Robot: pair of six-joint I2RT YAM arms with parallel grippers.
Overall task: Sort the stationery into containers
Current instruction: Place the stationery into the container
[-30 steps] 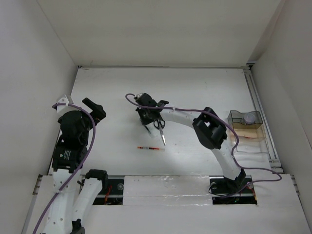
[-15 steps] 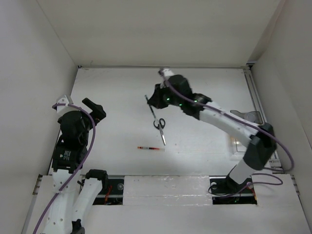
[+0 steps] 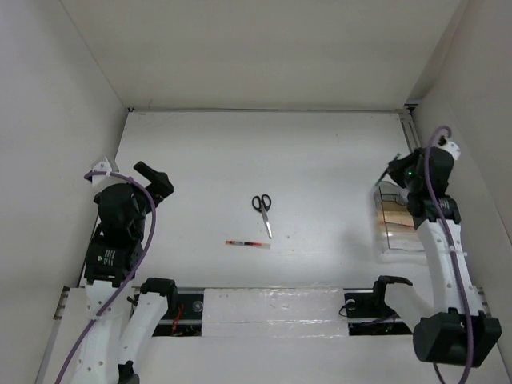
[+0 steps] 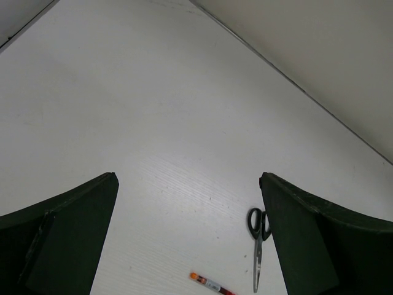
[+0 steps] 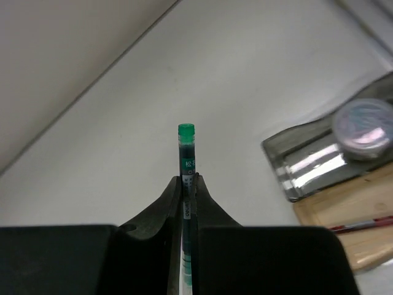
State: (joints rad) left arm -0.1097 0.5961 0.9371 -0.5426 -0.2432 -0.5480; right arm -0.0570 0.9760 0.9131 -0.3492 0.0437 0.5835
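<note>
Tabletop (image 3: 320,160) white, walls (image 3: 264,48) white, scissors (image 3: 263,211), red pen (image 3: 248,243) mid-table

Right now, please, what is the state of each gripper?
Left gripper: open, holding nothing.
Right gripper: closed on the thin green pen.

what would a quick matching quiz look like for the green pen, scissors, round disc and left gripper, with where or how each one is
Things:
1 green pen
2 scissors
3 round disc
4 left gripper

Places or states:
a lying flat on the table
b open, holding nothing
c inside the grey box
d clamped in the right gripper

Pairs: 1-d, 2-a, 3-c, 4-b
</note>
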